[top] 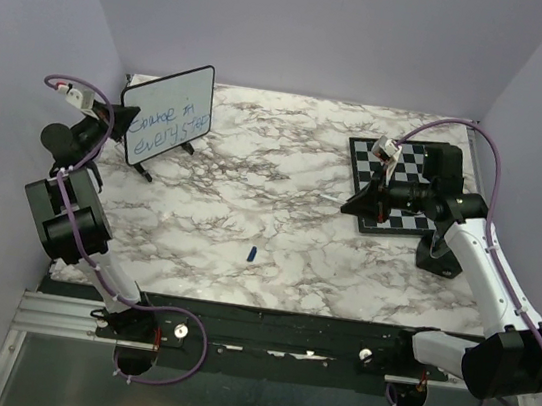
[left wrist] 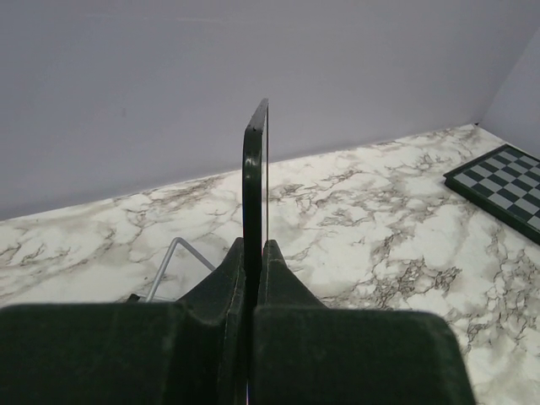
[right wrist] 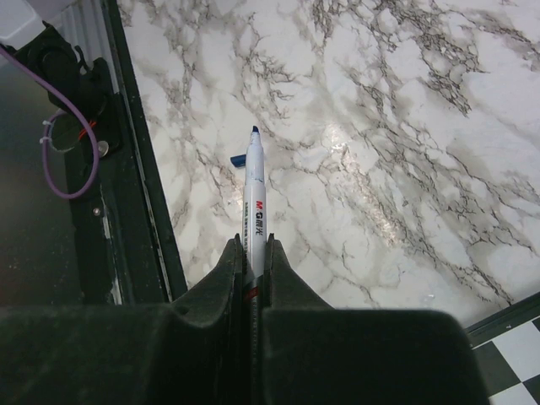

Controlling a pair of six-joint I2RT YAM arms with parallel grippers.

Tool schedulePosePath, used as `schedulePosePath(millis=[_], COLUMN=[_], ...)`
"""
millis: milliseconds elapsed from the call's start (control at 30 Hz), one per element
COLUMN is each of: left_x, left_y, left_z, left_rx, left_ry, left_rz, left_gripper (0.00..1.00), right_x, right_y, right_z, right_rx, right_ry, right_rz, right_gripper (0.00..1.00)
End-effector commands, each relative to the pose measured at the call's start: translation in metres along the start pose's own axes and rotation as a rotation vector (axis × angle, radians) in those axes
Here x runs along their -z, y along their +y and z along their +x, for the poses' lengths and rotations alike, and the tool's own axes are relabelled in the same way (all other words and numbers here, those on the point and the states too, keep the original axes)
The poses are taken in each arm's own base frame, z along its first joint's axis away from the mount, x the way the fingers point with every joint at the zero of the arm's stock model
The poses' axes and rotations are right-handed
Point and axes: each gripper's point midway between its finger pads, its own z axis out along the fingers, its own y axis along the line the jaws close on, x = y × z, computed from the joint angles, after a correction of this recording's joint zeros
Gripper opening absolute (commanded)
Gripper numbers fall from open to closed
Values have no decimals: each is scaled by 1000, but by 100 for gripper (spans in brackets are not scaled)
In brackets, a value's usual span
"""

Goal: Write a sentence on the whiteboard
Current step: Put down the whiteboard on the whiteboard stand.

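Note:
The whiteboard [top: 169, 113] stands upright on a wire stand at the far left, with the sentence [top: 168, 122] on it in blue, in two short lines. My left gripper [top: 121, 121] is shut on the board's left edge. The left wrist view shows the board edge-on [left wrist: 255, 194] between the closed fingers, with the wire stand [left wrist: 173, 257] to the left. My right gripper [top: 364, 202] hovers over the left edge of the chessboard, shut on a white uncapped marker [right wrist: 254, 211] that points out over the marble.
A black-and-white chessboard [top: 407, 187] lies at the far right and shows in the left wrist view [left wrist: 499, 187]. A small blue marker cap [top: 252, 254] lies on the marble [top: 282, 195] near centre front and shows in the right wrist view [right wrist: 237, 159]. Purple walls enclose the table.

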Motion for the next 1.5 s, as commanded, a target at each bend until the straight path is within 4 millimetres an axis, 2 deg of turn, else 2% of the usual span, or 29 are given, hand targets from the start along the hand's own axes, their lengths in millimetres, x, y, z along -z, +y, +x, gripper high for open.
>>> schedulePosePath(millis=[0, 133, 267, 400, 467, 567, 867, 1067, 1333, 1467], left_x=[10, 9, 11, 24, 30, 35, 47, 56, 57, 56], left_y=[6, 2, 5, 15, 16, 18, 40, 50, 61, 57], left_z=[-31, -48, -51, -39, -40, -36, -27, -9, 3, 10], left_rx=[-144, -148, -154, -121, -135, -130, -125, -109, -104, -79], left_ry=[-95, -142, -145, -141, -150, -156, -134, -105, -91, -86], left_rz=[-14, -2, 2, -28, -32, -35, -63, -83, -84, -84], left_gripper=[0, 0, 0, 0, 0, 0, 0, 0, 1, 0], right_x=[0, -1, -1, -2, -2, -3, -4, -4, -7, -8], right_y=[6, 6, 6, 7, 7, 8, 11, 12, 8, 7], right_z=[2, 3, 4, 4, 4, 5, 5, 5, 9, 11], right_rx=[-11, -12, -15, -18, -22, -29, -42, -51, -69, -77], right_ry=[0, 1, 3, 3, 2, 5, 6, 6, 17, 22], right_rz=[-39, -42, -47, -53, -60, -72, -96, -103, -109, -109], right_gripper=[0, 0, 1, 1, 0, 1, 1, 1, 0, 1])
